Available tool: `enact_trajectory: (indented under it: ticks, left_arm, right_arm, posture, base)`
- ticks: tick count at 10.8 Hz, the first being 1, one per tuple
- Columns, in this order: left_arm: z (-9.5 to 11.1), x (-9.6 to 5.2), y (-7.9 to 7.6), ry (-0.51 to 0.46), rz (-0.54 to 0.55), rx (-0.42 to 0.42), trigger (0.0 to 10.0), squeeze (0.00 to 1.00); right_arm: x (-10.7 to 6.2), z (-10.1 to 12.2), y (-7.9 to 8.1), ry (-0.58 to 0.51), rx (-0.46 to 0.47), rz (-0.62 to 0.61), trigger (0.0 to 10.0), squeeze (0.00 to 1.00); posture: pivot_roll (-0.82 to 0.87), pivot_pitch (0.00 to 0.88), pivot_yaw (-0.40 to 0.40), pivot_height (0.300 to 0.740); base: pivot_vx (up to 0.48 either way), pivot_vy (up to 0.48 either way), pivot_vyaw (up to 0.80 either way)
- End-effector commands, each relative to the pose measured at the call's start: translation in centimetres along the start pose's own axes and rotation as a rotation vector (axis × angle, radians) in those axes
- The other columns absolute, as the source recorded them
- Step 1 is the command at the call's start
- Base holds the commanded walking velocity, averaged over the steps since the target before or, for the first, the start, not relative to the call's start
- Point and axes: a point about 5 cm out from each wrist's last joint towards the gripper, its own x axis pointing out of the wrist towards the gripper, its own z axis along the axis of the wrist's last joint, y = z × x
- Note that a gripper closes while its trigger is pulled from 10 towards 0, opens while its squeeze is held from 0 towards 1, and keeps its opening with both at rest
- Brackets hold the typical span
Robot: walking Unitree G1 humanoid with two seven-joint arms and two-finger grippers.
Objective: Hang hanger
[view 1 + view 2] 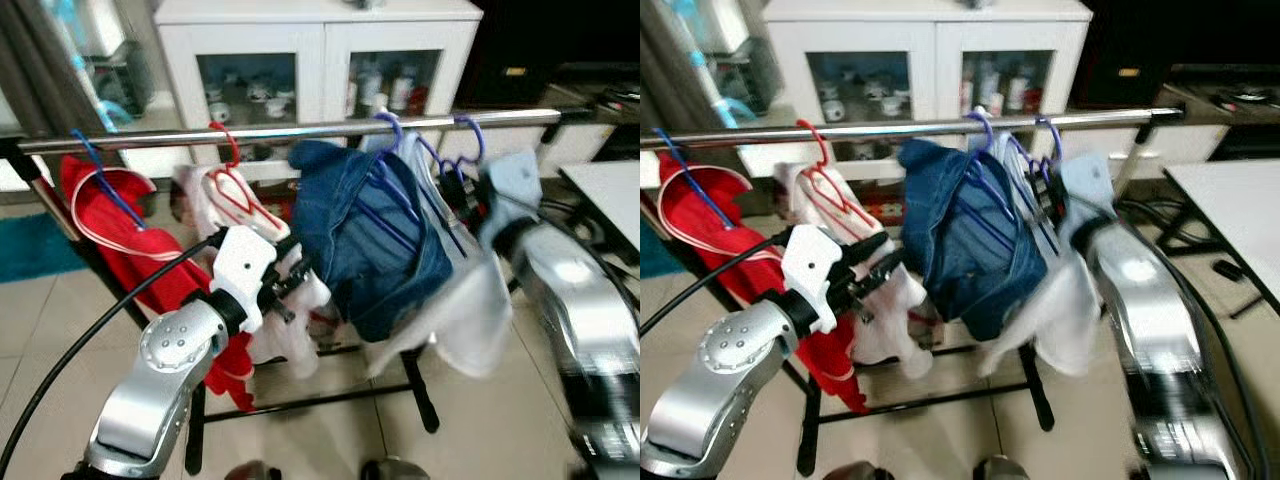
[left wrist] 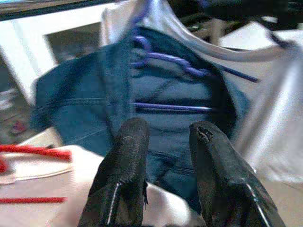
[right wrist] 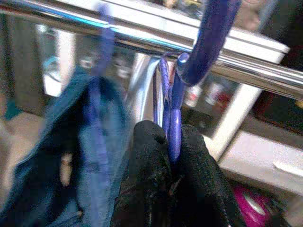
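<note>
At the rail (image 1: pixel 300 130), right gripper (image 3: pixel 171 142) pinches a purple hanger (image 3: pixel 173 113).
Left gripper (image 2: pixel 165 161) hovers open before the denim (image 1: pixel 360 230).

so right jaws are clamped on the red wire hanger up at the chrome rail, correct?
Not red. The right wrist view shows the right gripper clamped on a purple plastic hanger, its hook at the chrome rail. The rest stands.
</note>
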Motion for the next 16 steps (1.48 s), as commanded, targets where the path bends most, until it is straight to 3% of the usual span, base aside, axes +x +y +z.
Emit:
enact_trajectory:
  ticks: [1,2,8,13,15,16]
  left_arm:
    - [0.6,0.1,-0.4,-0.015,-0.038,0.008,10.0,0.0]
    - [1.1,0.2,-0.4,-0.025,-0.052,0.016,10.0,0.0]
    - [2.1,-0.1,-0.7,-0.049,-0.137,-0.027,10.0,0.0]
    - [2.6,-0.3,-1.6,-0.074,-0.23,-0.065,10.0,0.0]
    - [2.6,-0.4,-1.6,-0.07,-0.229,-0.067,10.0,0.0]
    - [2.5,-0.4,-1.6,-0.066,-0.227,-0.066,10.0,0.0]
  right_arm:
    - [0.4,1.4,-1.4,-0.027,-0.007,-0.074,10.0,0.0]
    - [1.8,1.5,-2.0,0.013,0.004,-0.091,10.0,0.0]
    - [5.3,0.9,-3.5,0.155,-0.008,-0.082,10.0,0.0]
    - [6.1,-1.3,-3.4,0.298,0.035,-0.061,10.0,0.0]
    - [6.0,-1.6,-3.6,0.302,0.056,-0.067,10.0,0.0]
    - [6.0,-1.5,-3.8,0.286,0.068,-0.071,10.0,1.0]
  posture:
    - [-0.11,0.058,0.009,0.74]
    - [-0.1,0.057,0.012,0.74]
    - [-0.08,0.048,0.01,0.74]
    - [-0.07,0.033,0.009,0.74]
    - [-0.07,0.031,0.012,0.74]
    - [-0.07,0.031,0.014,0.74]
  base:
    - [0.0,0.0,0.0]
    - [0.0,0.0,0.0]
    - [0.0,0.0,0.0]
    - [0.0,0.0,0.0]
    - [0.0,0.0,0.0]
    - [0.0,0.0,0.0]
